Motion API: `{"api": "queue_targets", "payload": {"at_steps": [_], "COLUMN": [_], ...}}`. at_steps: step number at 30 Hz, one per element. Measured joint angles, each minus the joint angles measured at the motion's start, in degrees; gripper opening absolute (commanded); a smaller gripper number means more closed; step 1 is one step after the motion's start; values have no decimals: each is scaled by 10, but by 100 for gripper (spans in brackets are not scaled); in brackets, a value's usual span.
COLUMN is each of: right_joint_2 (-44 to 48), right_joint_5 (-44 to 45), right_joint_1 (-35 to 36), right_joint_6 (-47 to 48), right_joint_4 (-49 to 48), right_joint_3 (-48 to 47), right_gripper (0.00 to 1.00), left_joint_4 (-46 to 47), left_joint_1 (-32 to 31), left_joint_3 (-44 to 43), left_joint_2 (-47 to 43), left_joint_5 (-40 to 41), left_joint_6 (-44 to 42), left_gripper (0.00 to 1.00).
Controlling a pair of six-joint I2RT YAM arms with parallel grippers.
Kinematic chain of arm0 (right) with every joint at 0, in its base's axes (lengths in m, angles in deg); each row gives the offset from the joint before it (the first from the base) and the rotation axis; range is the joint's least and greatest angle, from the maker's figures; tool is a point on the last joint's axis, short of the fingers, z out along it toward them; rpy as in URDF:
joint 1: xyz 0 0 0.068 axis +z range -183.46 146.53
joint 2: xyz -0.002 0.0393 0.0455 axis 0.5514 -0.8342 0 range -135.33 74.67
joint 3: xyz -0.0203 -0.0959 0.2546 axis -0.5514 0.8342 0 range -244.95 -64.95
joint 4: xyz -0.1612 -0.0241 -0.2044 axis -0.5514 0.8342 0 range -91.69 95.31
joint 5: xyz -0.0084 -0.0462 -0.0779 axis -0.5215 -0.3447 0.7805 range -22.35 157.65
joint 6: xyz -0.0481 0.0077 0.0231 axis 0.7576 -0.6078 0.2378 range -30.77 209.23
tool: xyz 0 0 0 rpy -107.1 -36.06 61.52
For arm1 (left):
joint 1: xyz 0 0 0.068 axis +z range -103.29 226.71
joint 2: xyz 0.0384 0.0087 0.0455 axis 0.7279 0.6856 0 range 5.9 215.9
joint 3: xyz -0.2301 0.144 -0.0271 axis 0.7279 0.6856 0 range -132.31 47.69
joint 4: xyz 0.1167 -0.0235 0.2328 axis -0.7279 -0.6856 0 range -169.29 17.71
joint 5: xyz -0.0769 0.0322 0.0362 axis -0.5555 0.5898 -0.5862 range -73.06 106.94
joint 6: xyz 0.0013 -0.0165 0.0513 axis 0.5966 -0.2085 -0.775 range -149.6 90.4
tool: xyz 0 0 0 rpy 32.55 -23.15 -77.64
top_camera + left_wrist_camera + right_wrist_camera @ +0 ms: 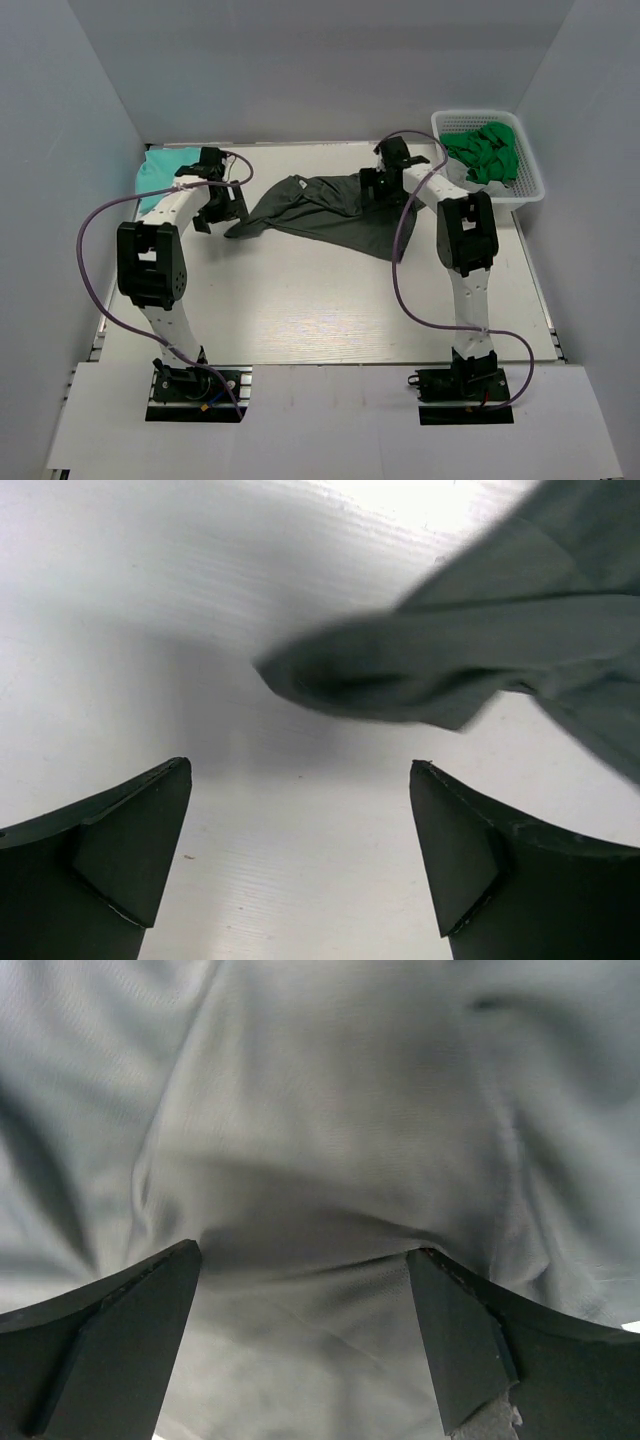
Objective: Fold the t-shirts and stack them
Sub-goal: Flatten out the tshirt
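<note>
Left pincer (300,768): spread wide and holding nothing, low over the bare table (320,310).
Right pincer (300,1252): also spread wide and pinching nothing; its fingers hang just above the cloth.
Dark grey-green t-shirt (320,215): lies crumpled and half spread on the far middle of the table, between the two arms.
Long axis: it runs across the table, from a narrow tip on the left to the broad body on the right.
Left pincer to the shirt: the narrow tip sits just ahead of the open fingers and a little to their right. It is close, but not between them and not touching.
Right pincer to the shirt: it is directly over the shirt's far right part, and a soft ridge of cloth lies just ahead of the fingertips.
Nearer arm: I'd say each arm has its own end. The right is already over cloth, while the left needs a short reach forward and to the right.
Mint-teal t-shirt (160,172): one, lying flat at the far left corner, beside the left arm.
White basket (478,112): one, at the far right corner.
Bright green t-shirts (485,150): bunched in the basket; I can't tell how many.
Count: two arms, two pincers, one dark shirt, one mint shirt, one basket.
</note>
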Motion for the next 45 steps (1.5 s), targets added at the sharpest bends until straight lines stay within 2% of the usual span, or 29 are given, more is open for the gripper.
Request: {"api": "queue_targets", "payload": {"at_steps": [4,8,15,20,25,29,33,36,37,42,45], "right_joint_2": [-47,-53,-27,56,153,207,233,236,238,263,274], "right_joint_5": [24,13,-36,-67,-83,-81,-64,-43,-36,-18,-9], "right_joint_1": [-33,-49,-33,-19,-10,-5,-5,-5,-5,-7,-8], "right_joint_6": [5,30,56,65,63,51,45,42,41,35,33], "right_joint_4": [17,25,30,32,16,11,14,24,25,33,40], "right_joint_3": [-83,-114,-116,-71,-9,53,110,135,144,209,236], "right_gripper": [90,90,90,90,90,90,90,90,90,90,90], "left_joint_4": [-2,-4,12,4,6,19,35,40,42,67,65], "left_joint_1": [-3,-5,-10,-24,-25,-24,-24,-24,-24,-24,-27], "left_joint_3": [18,30,94,127,99,74,49,35,33,32,17], "left_joint_2": [0,0,0,3,35,52,72,81,83,84,95], "left_joint_5": [-5,-17,-122,-111,-60,-50,-65,-76,-80,-132,-159], "left_joint_6": [-32,-63,-133,-152,-151,-154,-176,-198,-205,-237,-257], "left_gripper": [100,98,94,80,71,64,60,51,45,34,32]}}
